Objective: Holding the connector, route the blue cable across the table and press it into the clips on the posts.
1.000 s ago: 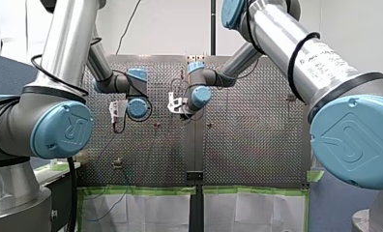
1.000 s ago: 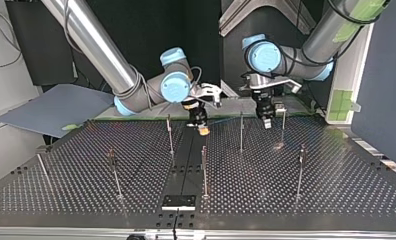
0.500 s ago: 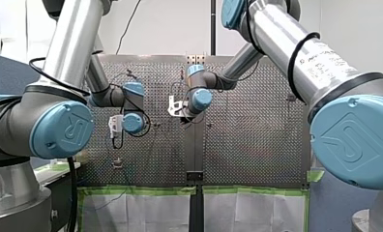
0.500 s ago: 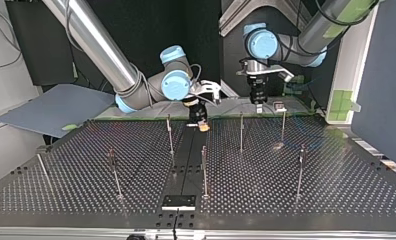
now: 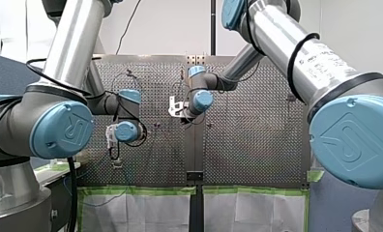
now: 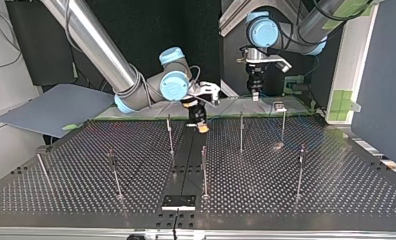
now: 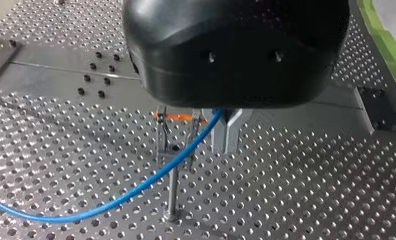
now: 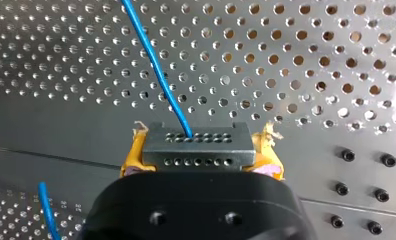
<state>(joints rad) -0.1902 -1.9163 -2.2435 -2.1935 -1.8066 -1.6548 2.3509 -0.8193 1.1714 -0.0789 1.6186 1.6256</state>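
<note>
In the right wrist view a grey connector with rows of small holes sits between yellow pads, with my right gripper shut on it. The blue cable leaves the connector's face and runs ahead over the perforated plate. In the top view my right gripper hangs low near the table's middle seam. My left gripper is above the table's far edge. In the left wrist view its metal fingers are shut on the blue cable, which sags past a clip post just beneath.
Several thin posts stand on the perforated table, among them one at the middle, one at the top view's right and one at its left. A black plate lies at the near edge. A grey board leans at the left.
My left arm has moved its gripper down and away from the post at the top view's right, moving down and leftward in the front view. My right gripper has barely moved.
</note>
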